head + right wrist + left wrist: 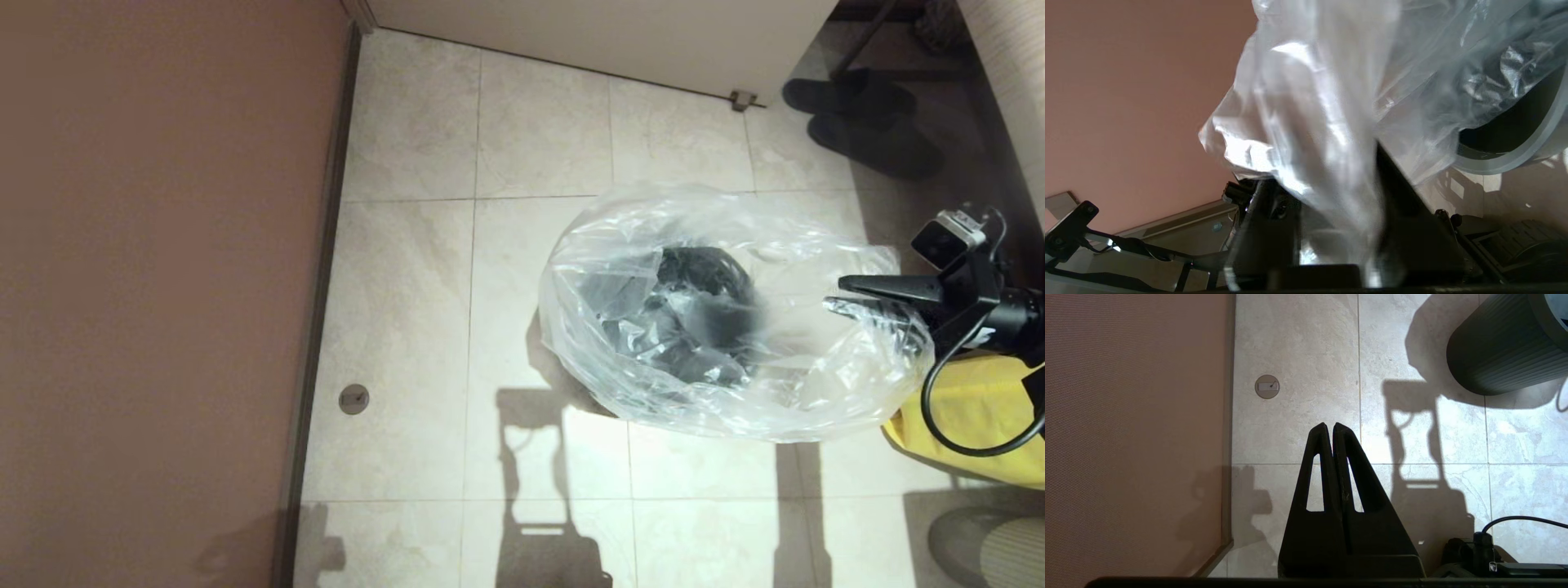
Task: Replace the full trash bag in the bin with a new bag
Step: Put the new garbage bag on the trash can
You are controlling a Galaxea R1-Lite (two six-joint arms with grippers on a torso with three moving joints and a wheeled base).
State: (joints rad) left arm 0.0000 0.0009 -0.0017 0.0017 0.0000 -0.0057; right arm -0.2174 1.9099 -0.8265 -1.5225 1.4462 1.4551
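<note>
The new bag (735,327), clear and crinkly, lies spread over the bin's top and bulges well past it towards the right. Through the film I see the bin's dark inside (702,310); its ribbed outer wall (1506,347) and light grey rim (1515,163) also show. My right gripper (837,295) is at the bag's right edge, its black fingers (1404,204) apart with bag film draped loosely between them. My left gripper (1329,426) hangs shut and empty over the floor tiles near the wall, left of the bin.
An opaque yellow bag (980,408) lies on the floor under the right arm. A brown wall (163,286) runs along the left. A round floor fitting (353,398) sits by it. Dark slippers (865,122) and a white door with a stopper (743,100) are at the back.
</note>
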